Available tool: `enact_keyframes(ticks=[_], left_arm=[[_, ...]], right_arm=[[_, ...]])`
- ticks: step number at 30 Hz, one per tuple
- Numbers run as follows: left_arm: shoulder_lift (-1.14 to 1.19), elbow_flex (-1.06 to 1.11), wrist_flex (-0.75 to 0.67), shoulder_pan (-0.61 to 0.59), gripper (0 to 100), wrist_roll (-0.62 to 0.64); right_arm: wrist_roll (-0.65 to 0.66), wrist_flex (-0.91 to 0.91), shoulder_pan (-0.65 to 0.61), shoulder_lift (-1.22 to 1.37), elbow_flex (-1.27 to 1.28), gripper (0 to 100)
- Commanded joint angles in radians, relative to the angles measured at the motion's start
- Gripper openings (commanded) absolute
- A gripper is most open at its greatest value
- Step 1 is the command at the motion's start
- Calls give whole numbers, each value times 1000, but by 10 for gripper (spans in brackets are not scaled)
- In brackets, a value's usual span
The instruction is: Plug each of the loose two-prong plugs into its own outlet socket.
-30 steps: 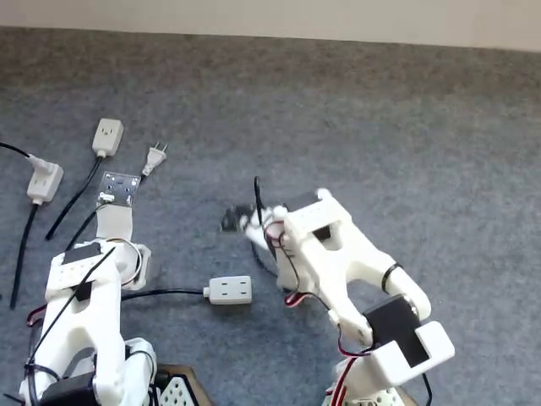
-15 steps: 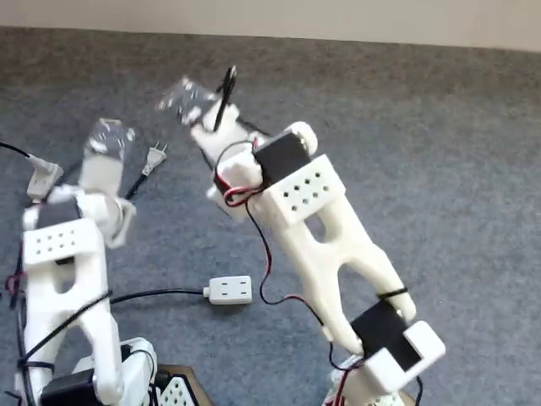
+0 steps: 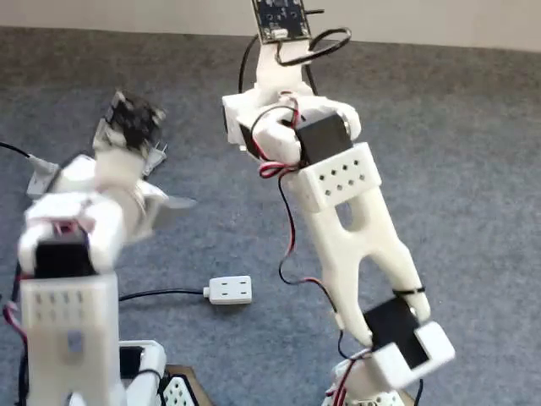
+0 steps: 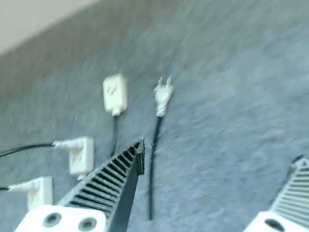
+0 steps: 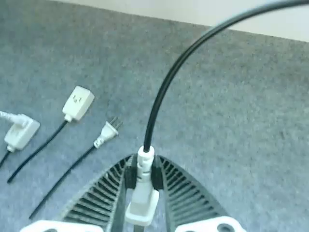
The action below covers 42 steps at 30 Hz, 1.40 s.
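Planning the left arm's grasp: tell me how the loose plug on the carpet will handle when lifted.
The two-prong plug looks small, so probably light. Its thin black cord trails away, so likely drags it. The gripped plug in the right gripper has a cord that holds an arc, so expect springy pull.

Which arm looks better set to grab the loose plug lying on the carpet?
Left, probably: the left tool is open with the loose plug just ahead, while the right tool is shut on a held plug.
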Motion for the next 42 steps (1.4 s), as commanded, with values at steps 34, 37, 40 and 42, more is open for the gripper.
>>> enact_keyframes(ticks=[34,37,40,42], left_arm=[[-549,668,-261,134,429,216],[-549,668,-261,134,429,216],[-549,670,-261,134,429,216],[-550,671,-258,134,429,216]], right_arm=[[150,-56,-228,-725,990,5],[164,-41,-228,-700,992,5],[178,-36,-225,-679,992,5],[180,-36,-206,-664,992,5]])
